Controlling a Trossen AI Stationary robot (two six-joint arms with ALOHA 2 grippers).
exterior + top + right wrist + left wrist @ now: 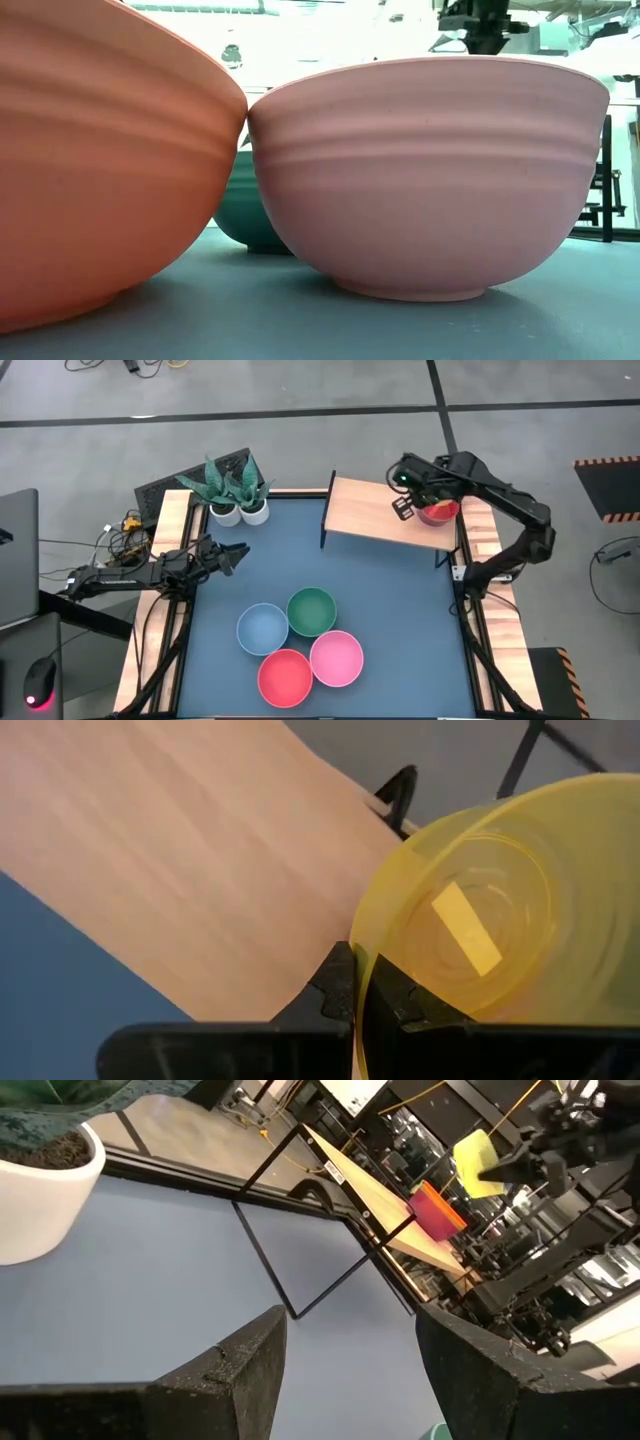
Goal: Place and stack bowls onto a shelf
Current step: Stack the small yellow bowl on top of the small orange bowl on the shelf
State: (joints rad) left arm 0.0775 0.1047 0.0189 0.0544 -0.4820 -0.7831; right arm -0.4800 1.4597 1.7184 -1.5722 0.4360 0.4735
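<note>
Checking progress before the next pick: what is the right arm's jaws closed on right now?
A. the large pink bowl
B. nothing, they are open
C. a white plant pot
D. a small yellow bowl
D: the right wrist view shows the right gripper pinched on the rim of the yellow bowl, above the shelf; the left wrist view shows yellow above a red bowl there.

The right gripper [408, 495] hangs over the shelf's [370, 512] right end, beside a small red bowl [440, 512] resting there. Blue [262, 628], dark green [312, 611], pink [336, 658] and large red [285, 676] bowls cluster on the table [400, 620]. The left gripper [236, 552] waits near two white plant pots [240, 510].
</note>
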